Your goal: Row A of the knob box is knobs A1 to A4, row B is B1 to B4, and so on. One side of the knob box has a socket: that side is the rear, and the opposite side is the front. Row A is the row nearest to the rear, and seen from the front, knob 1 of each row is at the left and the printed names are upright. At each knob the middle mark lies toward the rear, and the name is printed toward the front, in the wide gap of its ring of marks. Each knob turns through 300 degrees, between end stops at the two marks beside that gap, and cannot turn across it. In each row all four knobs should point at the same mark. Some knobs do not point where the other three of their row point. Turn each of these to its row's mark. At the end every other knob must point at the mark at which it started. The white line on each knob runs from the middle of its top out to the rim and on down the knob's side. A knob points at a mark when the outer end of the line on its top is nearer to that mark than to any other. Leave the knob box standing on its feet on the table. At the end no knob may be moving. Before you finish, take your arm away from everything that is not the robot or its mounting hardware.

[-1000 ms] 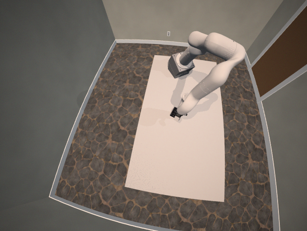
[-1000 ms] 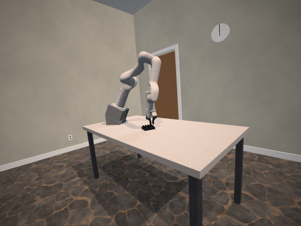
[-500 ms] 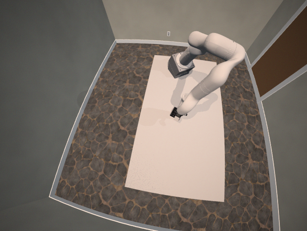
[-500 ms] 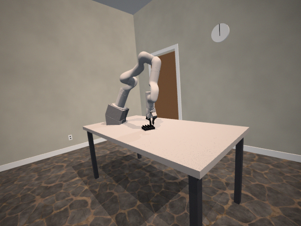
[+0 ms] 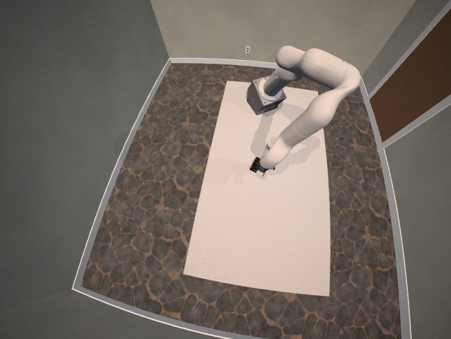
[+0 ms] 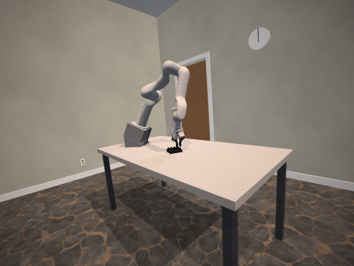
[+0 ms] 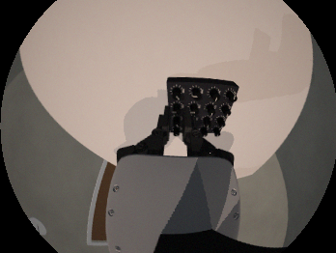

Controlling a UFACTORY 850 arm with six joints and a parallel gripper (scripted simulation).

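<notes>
Hand (image 5: 261, 168) (image 6: 178, 146) (image 7: 176, 114) slightly open, its fingers astride one knob (image 7: 177, 122).

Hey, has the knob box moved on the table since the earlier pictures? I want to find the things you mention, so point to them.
No, the knob box (image 5: 254, 165) (image 6: 174, 150) (image 7: 203, 83) shows no visible shift against the robot's grey base (image 5: 259, 103) (image 6: 136, 137).
</notes>
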